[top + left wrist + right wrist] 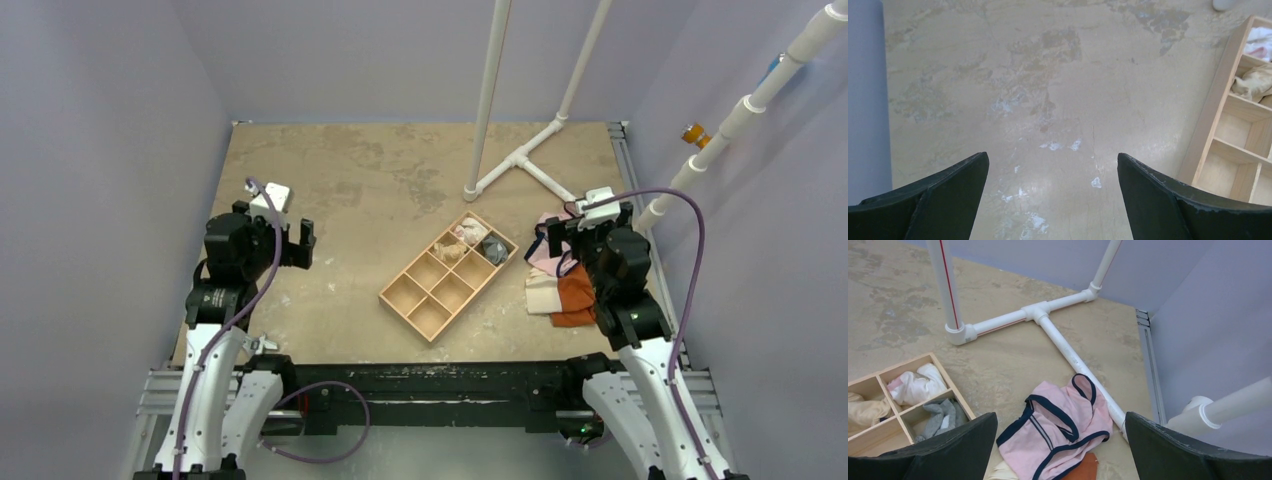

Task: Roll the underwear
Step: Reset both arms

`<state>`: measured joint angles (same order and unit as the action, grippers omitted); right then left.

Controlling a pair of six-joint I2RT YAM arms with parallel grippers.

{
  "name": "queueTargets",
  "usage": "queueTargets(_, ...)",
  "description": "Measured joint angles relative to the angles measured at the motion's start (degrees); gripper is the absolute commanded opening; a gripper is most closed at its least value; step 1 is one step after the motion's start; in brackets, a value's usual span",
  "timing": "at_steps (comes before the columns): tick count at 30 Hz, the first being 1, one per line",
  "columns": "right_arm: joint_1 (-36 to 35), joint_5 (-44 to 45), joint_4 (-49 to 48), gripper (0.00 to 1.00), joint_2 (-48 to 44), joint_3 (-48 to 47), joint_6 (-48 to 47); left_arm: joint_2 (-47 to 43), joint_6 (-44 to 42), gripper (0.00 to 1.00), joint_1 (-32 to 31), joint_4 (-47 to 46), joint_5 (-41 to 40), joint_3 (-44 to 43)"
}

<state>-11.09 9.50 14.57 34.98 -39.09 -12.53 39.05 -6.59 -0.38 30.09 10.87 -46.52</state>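
Note:
No tan-beige briefs with navy edging show in any view. A pile at the right holds pink briefs with dark edging (1058, 430) (548, 255) on top of a cream cloth (543, 295) (1003, 471) and an orange cloth (575, 295) (1083, 470). My right gripper (562, 240) (1060, 415) is open and empty, hovering above the pink briefs. My left gripper (290, 245) (1053, 157) is open and empty above bare table at the left, far from the pile.
A wooden eight-compartment tray (424, 254) (1215, 95) (948, 380) lies mid-table with white, beige and grey rolled garments in its far cells. A white PVC pipe frame (520, 160) (1068, 355) stands behind the pile, one pipe touching the pink briefs. Lavender walls enclose the table.

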Motion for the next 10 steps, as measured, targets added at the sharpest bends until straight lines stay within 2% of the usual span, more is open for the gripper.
queueTargets(10,0.66,1.09,-0.9,0.99,-2.4,1.92,-1.14,-2.29,-0.04,1.0,0.0,-1.07,0.87,4.26)
